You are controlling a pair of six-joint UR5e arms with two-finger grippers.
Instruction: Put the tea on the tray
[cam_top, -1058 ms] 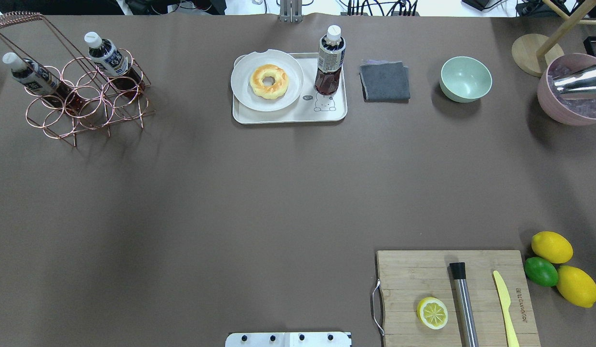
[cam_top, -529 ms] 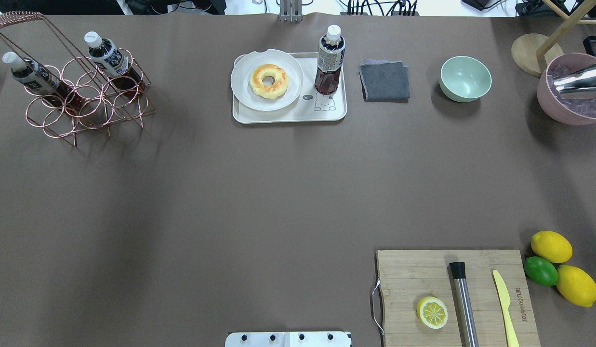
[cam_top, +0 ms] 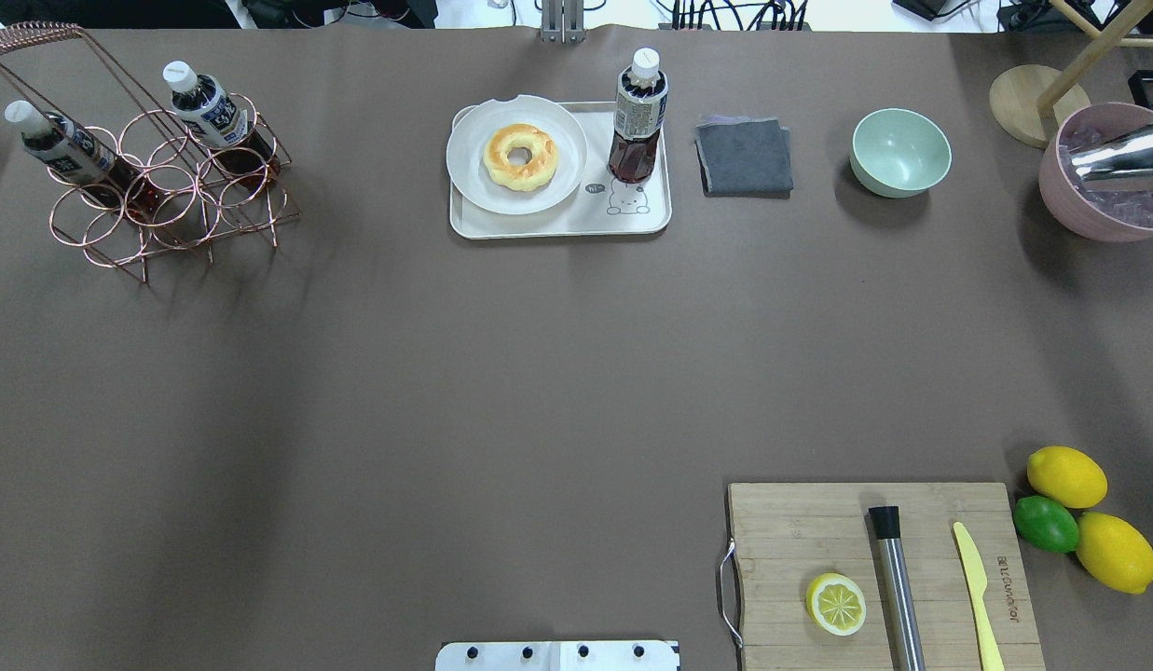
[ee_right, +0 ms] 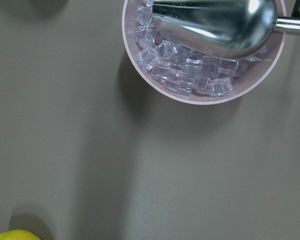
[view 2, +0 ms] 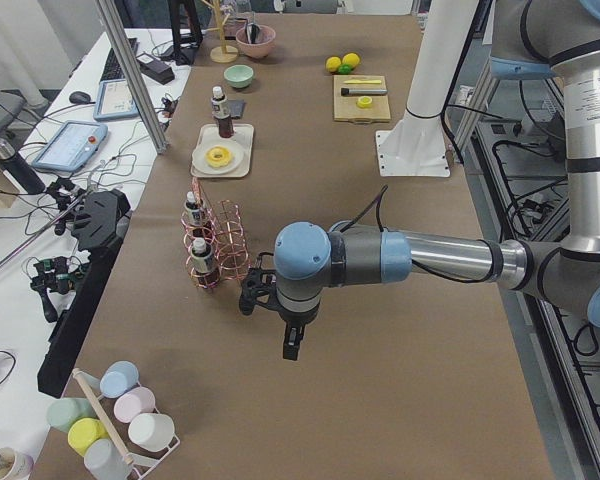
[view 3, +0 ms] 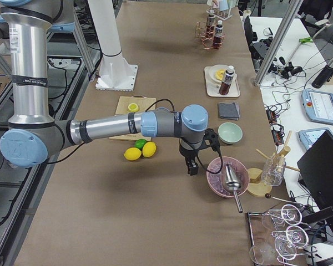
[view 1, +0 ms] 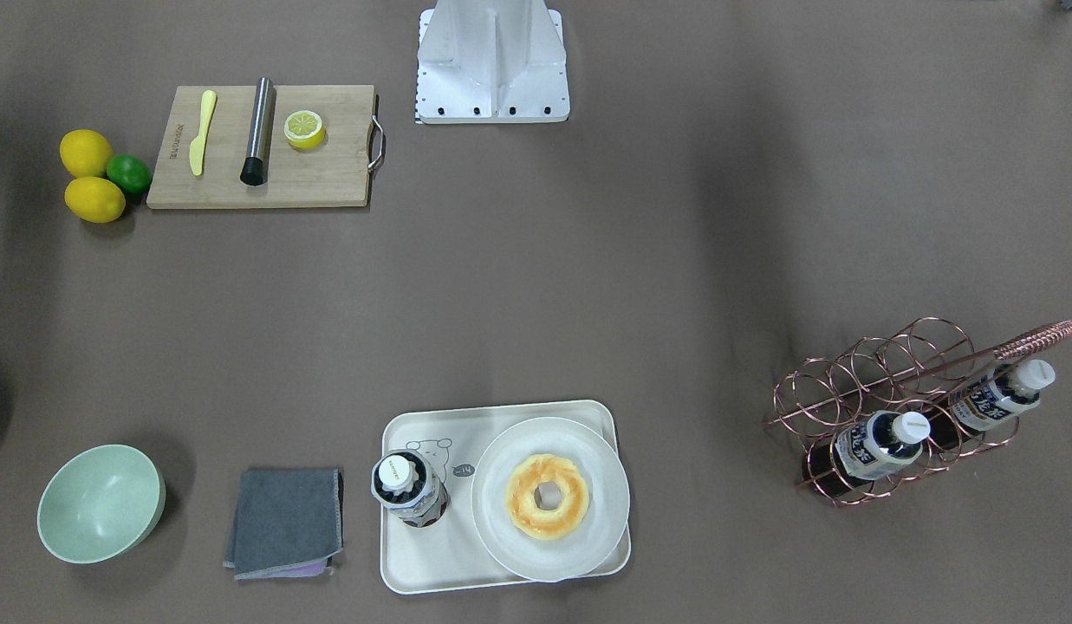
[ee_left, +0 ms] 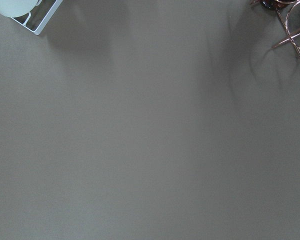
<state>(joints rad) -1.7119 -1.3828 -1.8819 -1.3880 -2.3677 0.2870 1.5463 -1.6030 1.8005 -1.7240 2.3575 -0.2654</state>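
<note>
I see the tea (cam_top: 639,121) upright on the tray (cam_top: 548,226), upper centre overhead. The left gripper (view 2: 291,345) and right gripper (view 3: 192,168) hang well apart from it; I cannot tell how their jaws stand.

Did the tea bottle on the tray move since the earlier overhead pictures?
No. In the overhead view the tea bottle stands in the same spot on the tray, its base just beyond the bear drawing and beside the plate, as before.

On the tray (cam_top: 557,224), the tea bottle (cam_top: 638,121) stands right of the plate (cam_top: 469,182) carrying a doughnut (cam_top: 520,157). A cloth (cam_top: 744,157) lies right of the tray, and a bottle rack (cam_top: 171,200) stands far left.
</note>
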